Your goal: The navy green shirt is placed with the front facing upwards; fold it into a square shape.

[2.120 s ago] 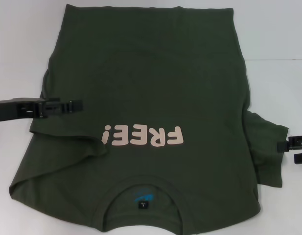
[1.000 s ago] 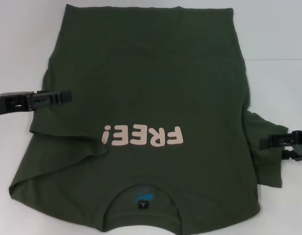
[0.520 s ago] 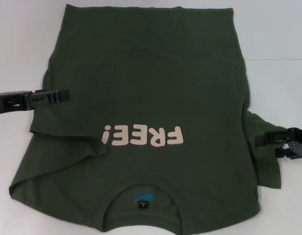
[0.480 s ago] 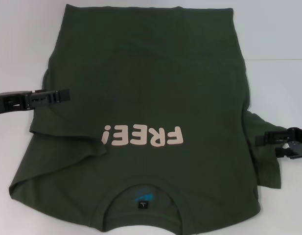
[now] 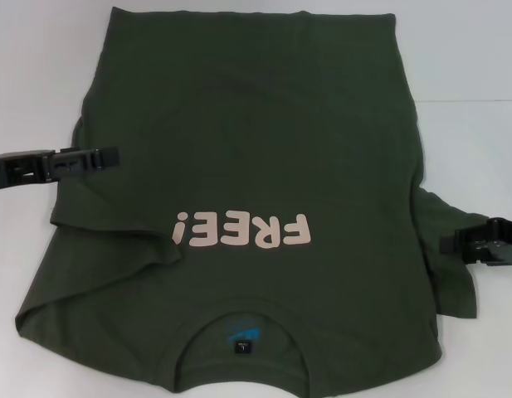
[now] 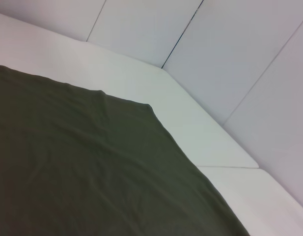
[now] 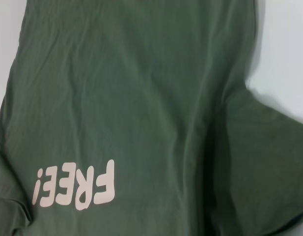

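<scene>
The navy green shirt point(image 5: 256, 141) lies flat, front up, collar and blue neck label point(image 5: 241, 335) nearest me. The pale pink "FREE!" lettering point(image 5: 243, 230) reads upside down. Its left sleeve point(image 5: 98, 240) lies creased inward on the body. My left gripper point(image 5: 113, 156) sits high over the shirt's left side edge, at mid height. My right gripper point(image 5: 446, 244) is at the right sleeve point(image 5: 451, 278), its fingers closing on the cloth. The left wrist view shows plain green cloth point(image 6: 82, 172). The right wrist view shows the shirt front point(image 7: 141, 88) and the lettering point(image 7: 75, 189).
The white table point(image 5: 471, 124) shows bare on both sides of the shirt. White wall panels point(image 6: 230, 54) stand behind the table's far edge in the left wrist view.
My left gripper moved only slightly, staying over the shirt's side edge. My right gripper moved in leftward onto the right sleeve, and its fingers came partly together.
</scene>
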`<action>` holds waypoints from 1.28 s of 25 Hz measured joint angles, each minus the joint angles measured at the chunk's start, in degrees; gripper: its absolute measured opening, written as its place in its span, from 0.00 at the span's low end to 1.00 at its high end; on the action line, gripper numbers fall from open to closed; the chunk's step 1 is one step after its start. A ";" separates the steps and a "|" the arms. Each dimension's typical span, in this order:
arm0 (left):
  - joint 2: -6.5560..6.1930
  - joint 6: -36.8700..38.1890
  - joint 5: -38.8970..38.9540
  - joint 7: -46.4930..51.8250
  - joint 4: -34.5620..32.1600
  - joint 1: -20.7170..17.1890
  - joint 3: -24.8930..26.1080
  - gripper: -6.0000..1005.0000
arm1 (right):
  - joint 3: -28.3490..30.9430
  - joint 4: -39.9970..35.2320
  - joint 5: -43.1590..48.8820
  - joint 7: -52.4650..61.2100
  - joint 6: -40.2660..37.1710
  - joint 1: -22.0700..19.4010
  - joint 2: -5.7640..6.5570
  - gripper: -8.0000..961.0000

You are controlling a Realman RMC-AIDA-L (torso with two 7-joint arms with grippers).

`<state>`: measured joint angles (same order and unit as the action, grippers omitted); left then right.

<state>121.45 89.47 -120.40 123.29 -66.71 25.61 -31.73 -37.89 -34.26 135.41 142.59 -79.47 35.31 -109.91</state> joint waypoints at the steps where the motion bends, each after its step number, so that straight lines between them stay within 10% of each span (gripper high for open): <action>1: -0.02 0.00 0.28 0.01 0.00 -0.13 0.00 0.92 | -0.01 -0.10 0.00 0.02 0.00 0.00 0.00 0.62; 16: -0.08 0.00 0.96 -0.07 0.00 -0.59 0.00 0.92 | -1.22 0.07 0.21 0.13 0.23 -0.51 0.30 0.08; 32: -0.15 0.30 1.66 -0.05 0.00 -1.51 0.40 0.92 | 2.41 -4.17 2.26 1.13 2.64 -3.50 1.44 0.04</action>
<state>121.30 89.77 -118.74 123.23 -66.71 24.11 -31.33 -35.48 -38.43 137.67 143.73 -76.83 31.81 -108.47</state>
